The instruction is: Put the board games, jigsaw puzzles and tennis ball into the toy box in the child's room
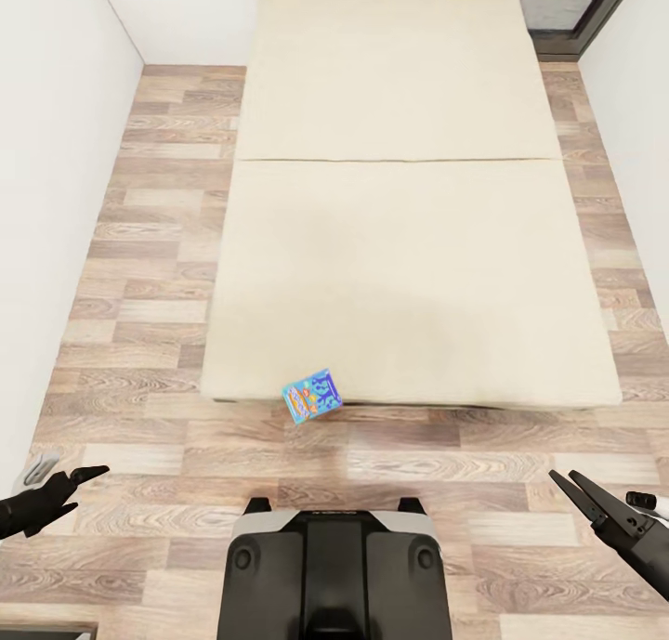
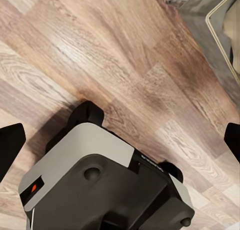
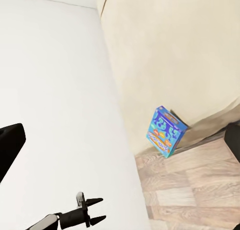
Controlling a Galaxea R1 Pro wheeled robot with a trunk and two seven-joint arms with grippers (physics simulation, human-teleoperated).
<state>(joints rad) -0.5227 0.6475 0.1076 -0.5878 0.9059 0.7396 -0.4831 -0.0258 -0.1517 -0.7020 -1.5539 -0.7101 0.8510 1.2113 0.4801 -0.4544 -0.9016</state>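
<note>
- The robot stands on the wood floor [image 1: 139,250], facing the near end of the big cream bed [image 1: 400,250].
- One board game [image 1: 312,397], the light blue one, is lying on top of the bed. It lies flat on the near edge of the bed and sticks out a little over the floor, a bit to the left.
- In the right wrist view the same blue box [image 3: 166,131] lies flat on the bed's near edge.
- The left gripper [image 1: 72,484] is low on the left. Its fingers are spread a little and hold nothing.
- The right gripper [image 1: 571,487] is low on the right. Its two fingers are a bit apart and hold nothing too.
- The robot's base [image 2: 95,175] sits near, on the floor.
- The job now looks like picking up this box. To do it well, I think the robot should roll closer and reach low.
- The fingers should open wider than the thin side of the box and close on the edge that sticks out.
- A clumsy push could knock it off the bed, so go slowly.
</note>
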